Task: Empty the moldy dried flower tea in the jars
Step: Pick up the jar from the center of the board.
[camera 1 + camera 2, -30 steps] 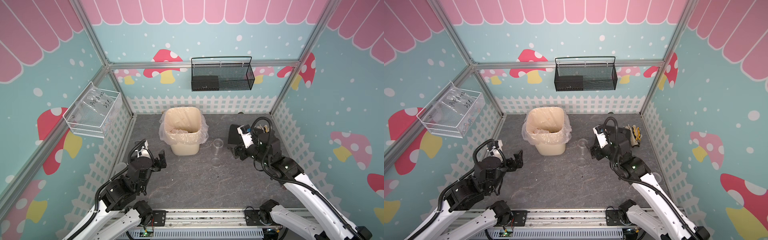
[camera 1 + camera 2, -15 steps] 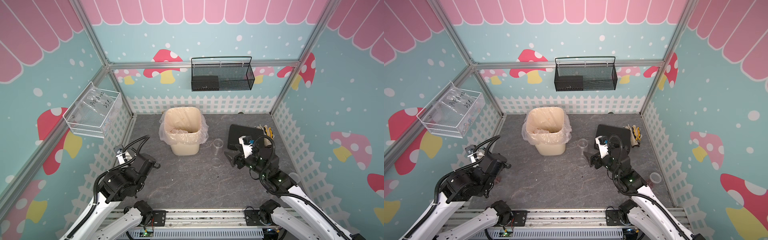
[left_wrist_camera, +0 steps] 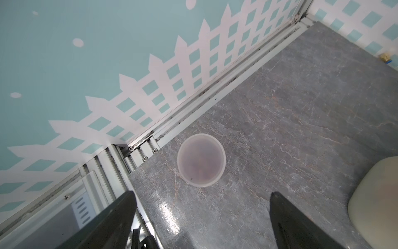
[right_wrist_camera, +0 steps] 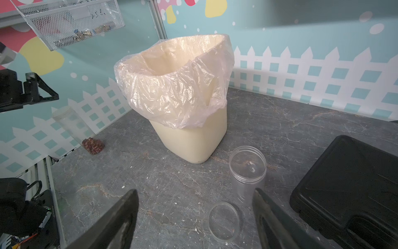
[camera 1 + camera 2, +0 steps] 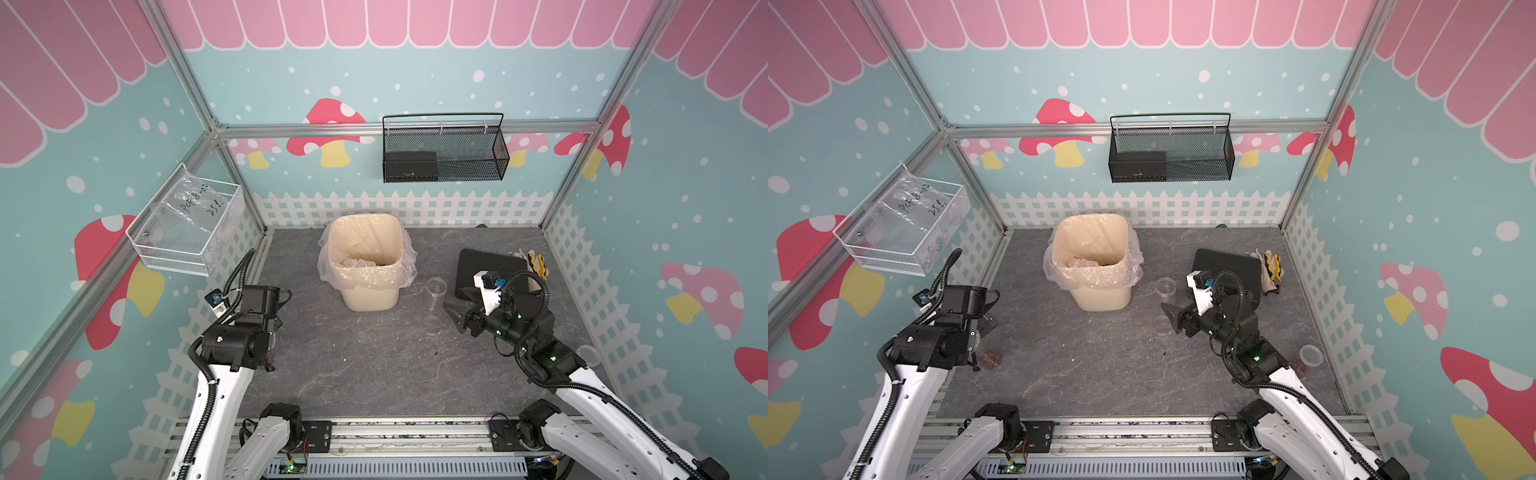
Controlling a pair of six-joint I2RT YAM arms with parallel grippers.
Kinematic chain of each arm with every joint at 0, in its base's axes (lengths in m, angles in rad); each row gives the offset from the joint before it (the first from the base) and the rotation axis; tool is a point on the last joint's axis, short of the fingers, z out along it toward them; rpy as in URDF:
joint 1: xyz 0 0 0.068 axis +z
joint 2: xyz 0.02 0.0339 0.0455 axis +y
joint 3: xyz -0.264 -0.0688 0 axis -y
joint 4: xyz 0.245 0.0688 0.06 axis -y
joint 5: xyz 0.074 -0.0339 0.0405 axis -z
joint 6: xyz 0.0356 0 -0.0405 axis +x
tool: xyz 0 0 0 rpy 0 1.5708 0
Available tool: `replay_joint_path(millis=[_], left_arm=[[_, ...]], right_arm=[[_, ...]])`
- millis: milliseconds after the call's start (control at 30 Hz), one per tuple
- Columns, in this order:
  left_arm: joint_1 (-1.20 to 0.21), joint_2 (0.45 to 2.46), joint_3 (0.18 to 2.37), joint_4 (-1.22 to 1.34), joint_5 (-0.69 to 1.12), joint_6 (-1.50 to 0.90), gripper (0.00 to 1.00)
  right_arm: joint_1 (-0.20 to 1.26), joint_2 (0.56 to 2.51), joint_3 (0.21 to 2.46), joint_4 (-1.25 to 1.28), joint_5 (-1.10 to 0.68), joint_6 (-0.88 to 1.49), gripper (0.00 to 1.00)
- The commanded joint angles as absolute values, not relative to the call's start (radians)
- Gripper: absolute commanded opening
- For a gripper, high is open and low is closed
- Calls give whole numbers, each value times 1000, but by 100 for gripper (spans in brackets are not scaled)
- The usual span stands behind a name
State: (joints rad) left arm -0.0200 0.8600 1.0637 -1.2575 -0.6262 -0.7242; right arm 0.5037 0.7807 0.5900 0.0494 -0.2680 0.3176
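Left tool (image 3: 201,195) wide above jar (image 3: 201,160); tea (image 4: 93,145) plain from right wrist.

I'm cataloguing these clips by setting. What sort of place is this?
Probably a staged robot test cell, not a home: mushroom-print panel walls on a bare aluminium frame, two white-and-black robot arms on a front rail, a cream plastic-lined bin.

1 jar (image 5: 435,291) stands between bin (image 5: 370,297) and case (image 5: 490,266) (lid (image 5: 432,323) in front).

Mushroom-print walls (image 5: 415,83), grey stone floor (image 5: 374,365) (white picket trim (image 5: 415,208))
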Motion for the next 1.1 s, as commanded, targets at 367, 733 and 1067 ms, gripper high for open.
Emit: replay_joint_path(millis=[367,733,1067], left_arm=[[244,937,947,-1082,-375,-657,99],[299,1016,929,-1004,-342,-661,80],[301,999,903,-993,-341,-661,62]], right_arm=[[503,801,538,126,-320,344,84],[502,811,522,145,-332,352,84],[502,827,521,147,-350,360,84]])
